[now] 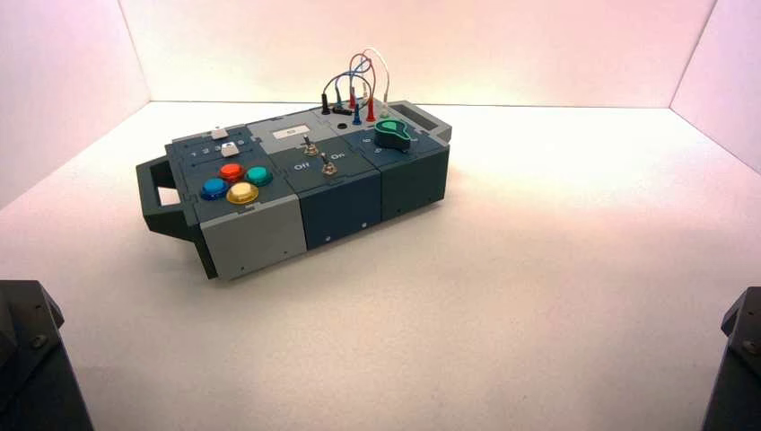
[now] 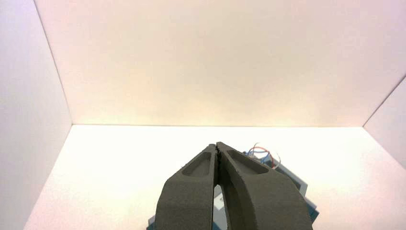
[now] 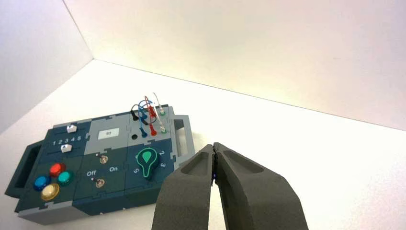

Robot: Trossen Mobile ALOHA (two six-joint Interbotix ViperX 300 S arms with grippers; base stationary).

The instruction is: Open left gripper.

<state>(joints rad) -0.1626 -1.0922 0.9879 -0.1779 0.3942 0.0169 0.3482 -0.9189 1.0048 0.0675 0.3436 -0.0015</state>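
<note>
My left gripper (image 2: 217,144) is shut and empty, its fingertips touching, held back from the box and above the table. The box (image 2: 292,184) shows only partly behind its fingers. My right gripper (image 3: 213,145) is shut and empty too, held above the table to the right of the box (image 3: 110,165). In the high view both arms sit parked at the near corners, the left arm (image 1: 31,359) and the right arm (image 1: 738,359), well short of the box (image 1: 296,184).
The box bears red, teal, blue and yellow buttons (image 1: 236,182), two white sliders (image 1: 224,141), two toggle switches (image 1: 319,154) marked Off and On, a green knob (image 1: 393,135) and looped wires (image 1: 357,85). White walls enclose the table.
</note>
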